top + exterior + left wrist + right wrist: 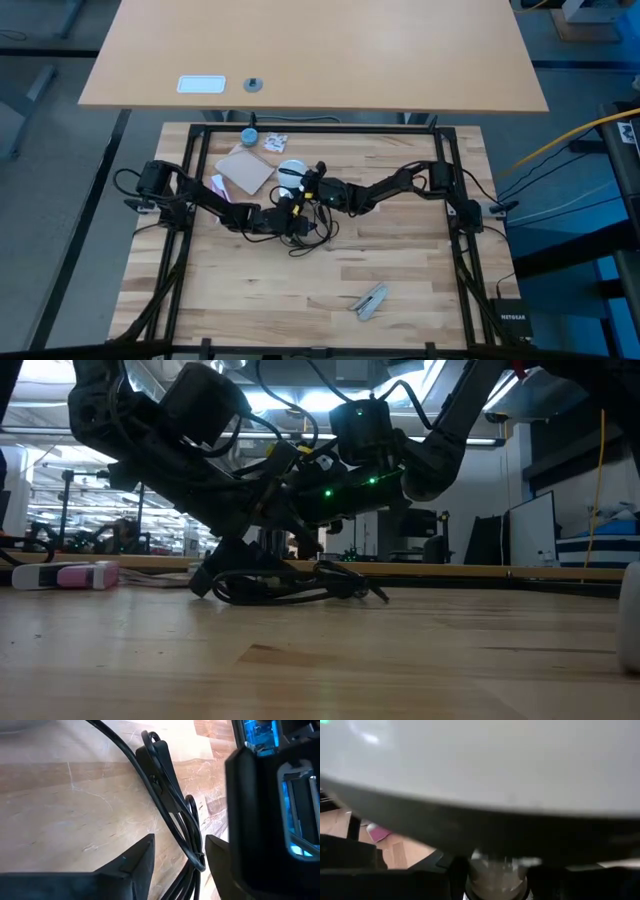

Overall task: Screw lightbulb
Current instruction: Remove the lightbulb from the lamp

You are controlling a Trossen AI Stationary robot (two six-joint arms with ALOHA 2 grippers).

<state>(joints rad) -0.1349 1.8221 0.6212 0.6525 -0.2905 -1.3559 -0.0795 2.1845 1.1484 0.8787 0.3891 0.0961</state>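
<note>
1. Two arms meet at mid-tabletop (400, 270) in the high view: the left tool (291, 213) and right tool (303, 187) sit close together beside the white lightbulb (290, 170), above a tangle of black cord (315, 232).
2. Low view: both arms crowd over the coiled cord (290, 585); the bulb is hidden.
3. Left wrist view: the left tool's fingers (132, 860) stand apart around the cord (170, 805), gripping nothing visible.
4. Right wrist view: the frosted bulb (480, 760) fills the frame, its neck (496, 879) between the right tool's fingers, which appear closed on it.
</note>
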